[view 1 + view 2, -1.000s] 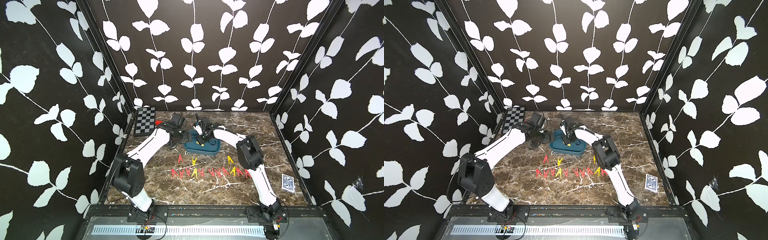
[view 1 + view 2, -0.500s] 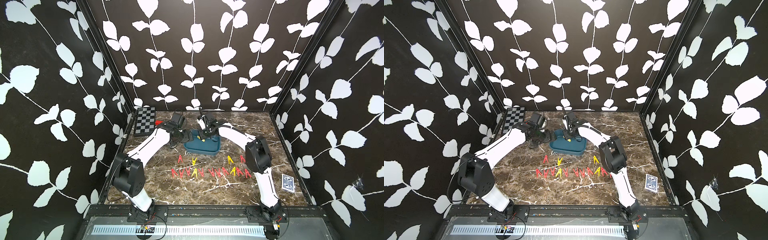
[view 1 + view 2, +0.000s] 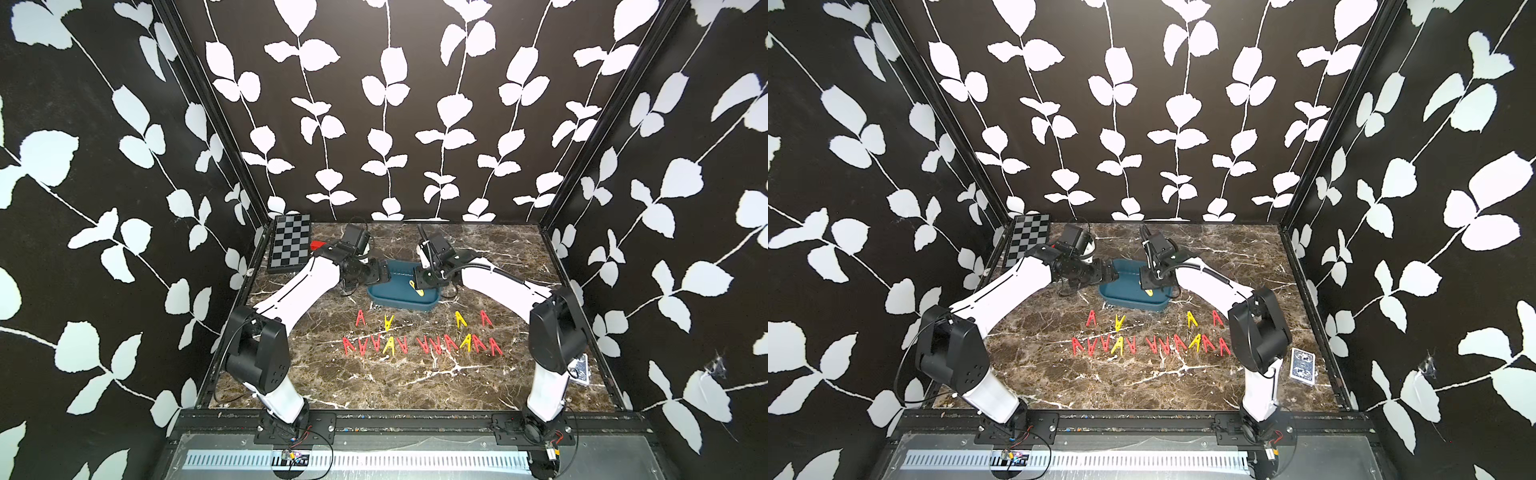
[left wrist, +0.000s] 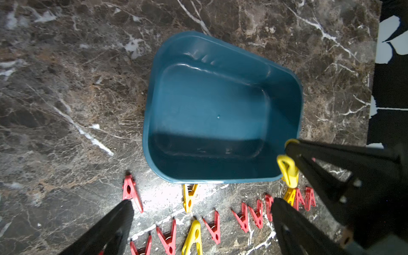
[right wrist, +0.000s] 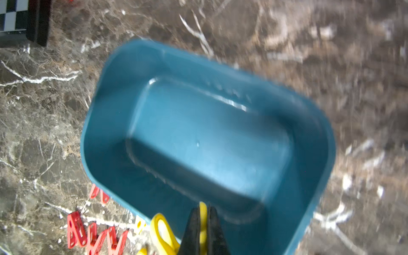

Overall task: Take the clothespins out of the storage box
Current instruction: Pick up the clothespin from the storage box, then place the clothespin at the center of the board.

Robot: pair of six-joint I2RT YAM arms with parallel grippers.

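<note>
right fingers [image 5: 196,228]: pressed together on a yellow pin [image 4: 287,170]; its looped end sticks out beside the tips.
yellow pin: held over the box [image 3: 395,302], by its near right corner.
left fingers [image 3: 382,272]: spread wide with nothing between them, at the box's left end; contact with the rim cannot be told.
box: teal, upright on the desk [image 3: 395,386] between the two arms, its floor in plain sight in both wrist views.
pins [image 3: 436,345]: lying flat just in front of the box in two rows. The row nearer the box has four, red, yellow, yellow, red, with a gap in the middle. The row beyond is longer and packed close, mostly red with two yellow.
desk: brown marble with white veins.
checkerboard [image 3: 289,243]: far left corner, well apart from the box.
red block [image 3: 318,245]: just beside the checkerboard, partly behind the left arm.
card deck [image 3: 1302,365]: near right edge, beside the right arm.
</note>
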